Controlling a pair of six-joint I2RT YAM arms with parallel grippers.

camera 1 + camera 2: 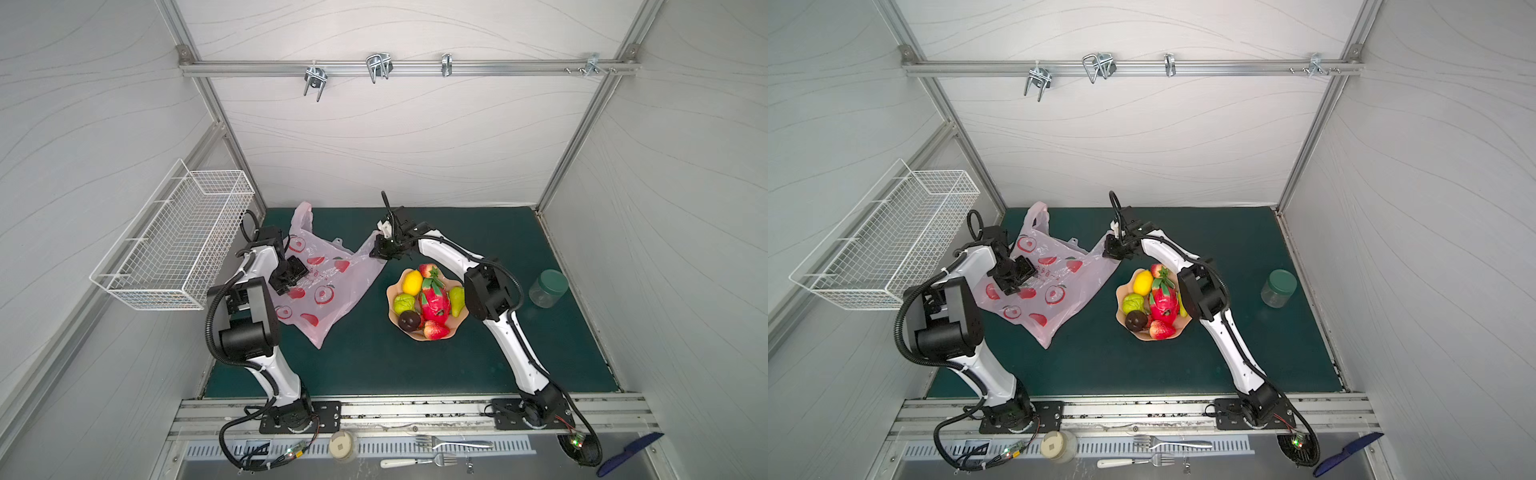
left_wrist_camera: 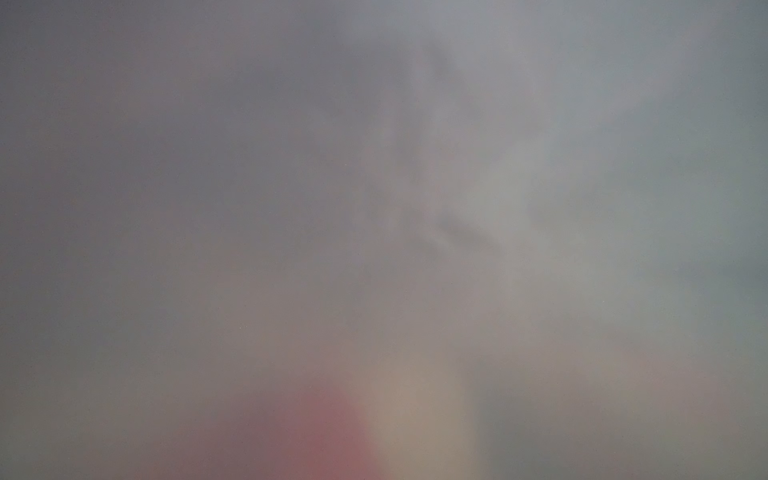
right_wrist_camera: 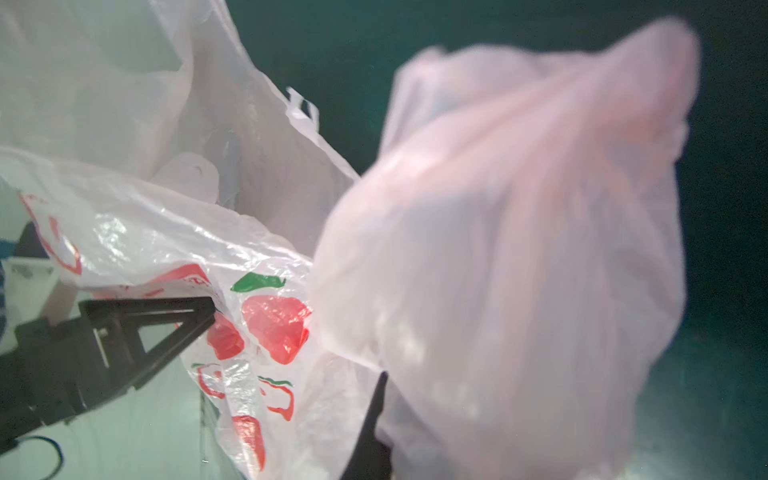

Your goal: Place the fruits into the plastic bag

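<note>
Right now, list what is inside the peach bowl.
The bowl holds a lemon, a green apple, a pear, a dragon fruit, a dark round fruit and two strawberries. Anything beneath that pile is covered.

Both white-and-black arms reach in from the near edge of the dark green desk (image 1: 374, 365), elbows raised.
The left arm (image 1: 279, 376) rises from 7 o'clock, folds back at its elbow and drops its wrist towards 9 o'clock. There the left pincer (image 1: 291, 274) points down with its jaws spread apart. The right arm (image 1: 519, 345) climbs from 5 o'clock, bends at 3 o'clock and stretches towards 11 o'clock. The right pincer (image 1: 380, 251) is closed on a loop handle of the thin translucent pale pink plastic bag (image 1: 353, 286).
</note>
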